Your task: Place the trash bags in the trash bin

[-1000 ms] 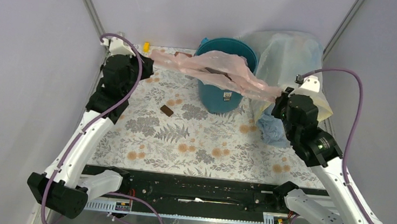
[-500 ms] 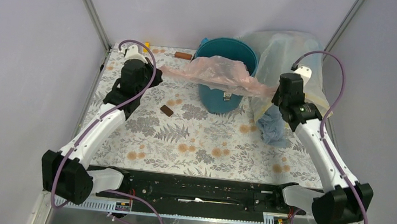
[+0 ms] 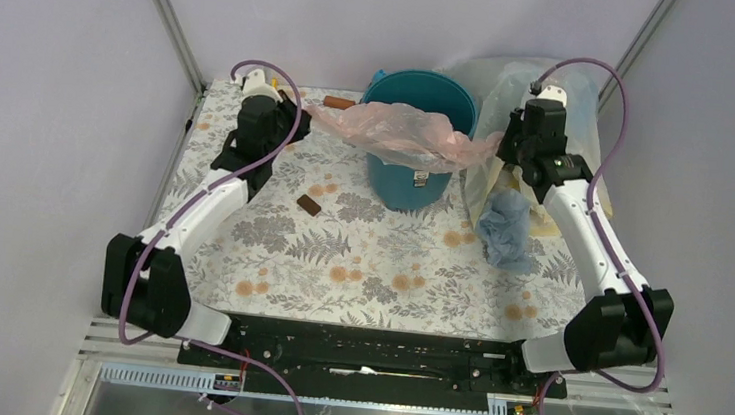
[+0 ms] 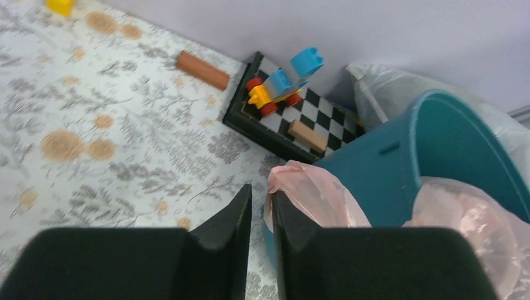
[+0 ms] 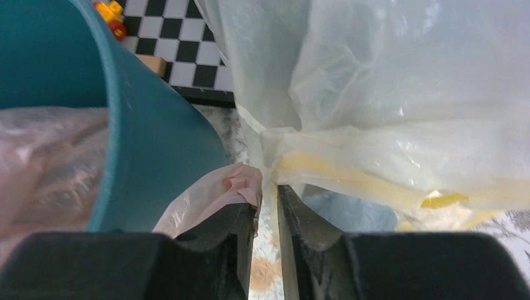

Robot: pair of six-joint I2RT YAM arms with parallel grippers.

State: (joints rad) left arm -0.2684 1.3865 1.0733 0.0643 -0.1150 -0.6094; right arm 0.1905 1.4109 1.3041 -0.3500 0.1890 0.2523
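Left gripper (image 4: 259,195) and right gripper (image 5: 266,195) each pinch an end of the pink trash bag (image 3: 397,130); best draw them together, lowering it into the trash bin (image 3: 408,183) at upper centre.

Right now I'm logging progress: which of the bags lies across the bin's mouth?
The pink bag: it alone drapes across the trash bin; the blue bag and pale yellowish bag sit beside it.

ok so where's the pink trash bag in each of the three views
Top external: the pink trash bag is upper centre, draped across the mouth of the teal bin.
Left wrist: the bag is bottom centre, its edge at the left gripper.
Right wrist: the bag is bottom centre-left, a corner pinched in the right gripper.
Shared landmark: the teal bin.
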